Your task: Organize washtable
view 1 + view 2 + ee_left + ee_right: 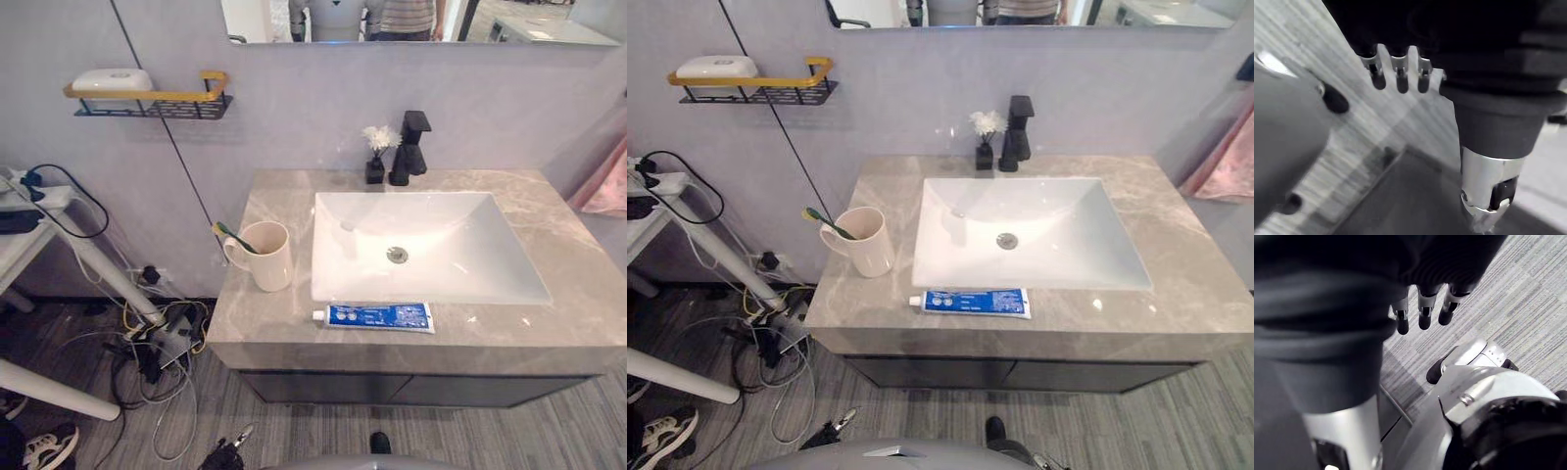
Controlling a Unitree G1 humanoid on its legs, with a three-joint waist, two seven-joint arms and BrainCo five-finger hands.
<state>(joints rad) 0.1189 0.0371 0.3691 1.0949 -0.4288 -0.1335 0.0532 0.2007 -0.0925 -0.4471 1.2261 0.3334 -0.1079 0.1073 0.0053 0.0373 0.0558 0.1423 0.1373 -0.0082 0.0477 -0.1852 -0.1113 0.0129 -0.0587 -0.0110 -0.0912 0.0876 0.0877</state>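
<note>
Low over the floor, left robot hand (pixel 1399 78) and right robot hand (pixel 1423 317) hang relaxed, empty. Toothpaste (pixel 377 316) lies on the desk (pixel 260 328) before the sink (pixel 470 230), near the cup (pixel 272 260).

No text, number or sign is legible. Print stands on the blue-and-white plastic toothpaste tube (pixel 377 316), which lies on the grey marble countertop (pixel 588 323) at 6 o'clock of the white rectangular ceramic basin (pixel 470 245): pale lettering on its blue band, too small to read
</note>
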